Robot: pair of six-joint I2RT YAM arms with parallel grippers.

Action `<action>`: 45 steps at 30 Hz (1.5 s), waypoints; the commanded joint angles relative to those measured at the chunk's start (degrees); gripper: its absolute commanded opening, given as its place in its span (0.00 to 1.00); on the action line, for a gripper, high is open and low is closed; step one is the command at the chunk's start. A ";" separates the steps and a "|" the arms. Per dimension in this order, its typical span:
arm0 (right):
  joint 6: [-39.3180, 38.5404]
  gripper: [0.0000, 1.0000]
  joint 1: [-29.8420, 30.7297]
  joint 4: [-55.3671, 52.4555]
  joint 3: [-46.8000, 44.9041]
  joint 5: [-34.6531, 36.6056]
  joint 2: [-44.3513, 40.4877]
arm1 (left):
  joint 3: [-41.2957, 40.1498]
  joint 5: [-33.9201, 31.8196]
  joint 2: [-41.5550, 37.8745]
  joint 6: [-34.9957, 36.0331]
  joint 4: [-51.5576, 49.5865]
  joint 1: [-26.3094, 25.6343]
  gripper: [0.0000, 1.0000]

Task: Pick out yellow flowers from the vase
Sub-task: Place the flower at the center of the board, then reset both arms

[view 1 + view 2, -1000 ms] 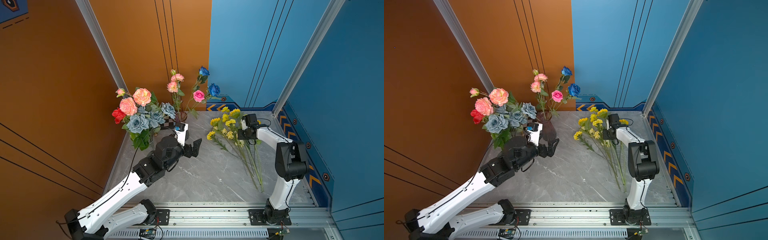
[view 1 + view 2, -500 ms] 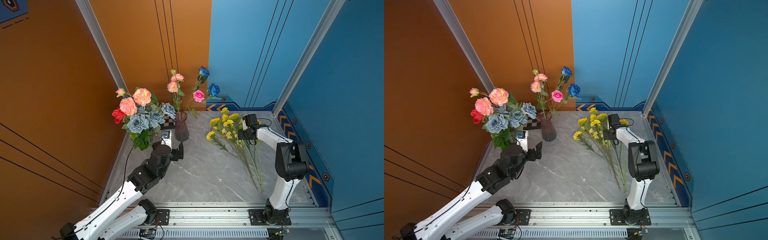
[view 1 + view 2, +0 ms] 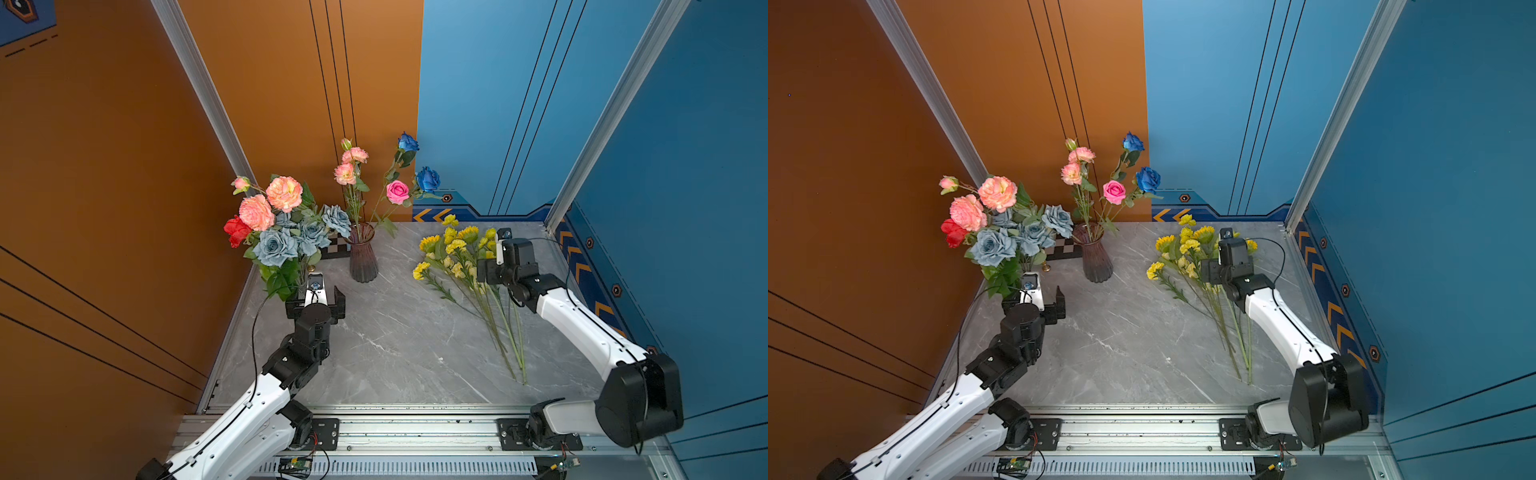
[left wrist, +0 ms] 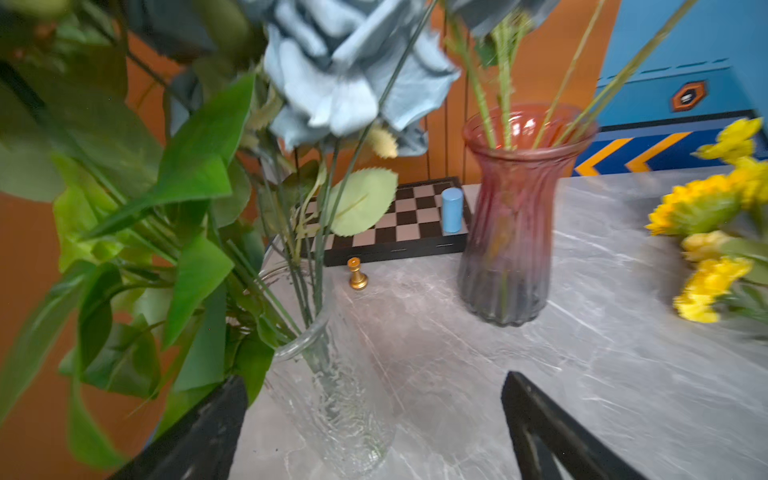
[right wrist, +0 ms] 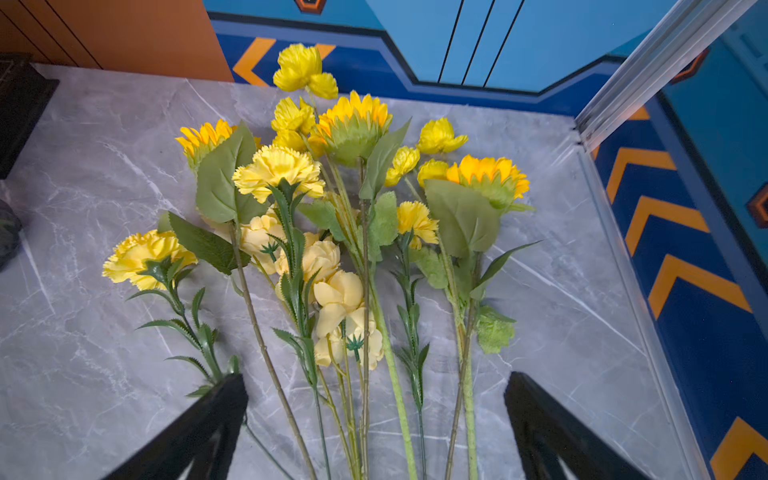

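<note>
The yellow flowers (image 5: 332, 208) are seen laid out in a fan on the grey marble table (image 3: 395, 353), near the blue wall, blooms toward the back corner and stems toward the rail. Above those stems the right hand (image 5: 376, 384) is spread wide and nothing is gripped in it. The step in hand is judged to be the setting-down of a picked stem. It is best finished by the hand being lifted straight up, so that no leaf or stalk is snagged by a finger and dragged out of the pile. The left hand (image 4: 374, 382) is also held wide and empty, low beside the clear glass vase (image 4: 332, 395), in which grey-blue roses (image 3: 276, 245), peach-pink peonies (image 3: 284, 193) and a red rose (image 3: 236, 230) are crowded. No yellow bloom can be made out there, nor in the purple vase (image 3: 363, 257) just beside it, though a small pale tuft (image 4: 382, 143) among the stems cannot be identified. Any further reach would be hampered by broad green leaves (image 4: 195, 174), and the light glass could be tipped. A chessboard (image 4: 415, 224), a blue cylinder (image 4: 451, 210) and a gold pawn (image 4: 357, 274) are left behind the vases.
</note>
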 commanded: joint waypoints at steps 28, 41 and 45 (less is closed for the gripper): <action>-6.34 1.00 -6.83 67.66 -37.16 2.96 8.01 | -6.80 7.39 37.18 3.27 43.67 16.71 0.98; -6.33 1.00 -7.67 82.44 -42.11 0.33 14.18 | -9.57 7.51 38.19 1.72 49.66 17.67 0.98; -6.99 1.00 -7.05 84.72 -43.22 0.50 14.55 | -12.24 8.51 39.33 1.63 55.97 18.00 0.98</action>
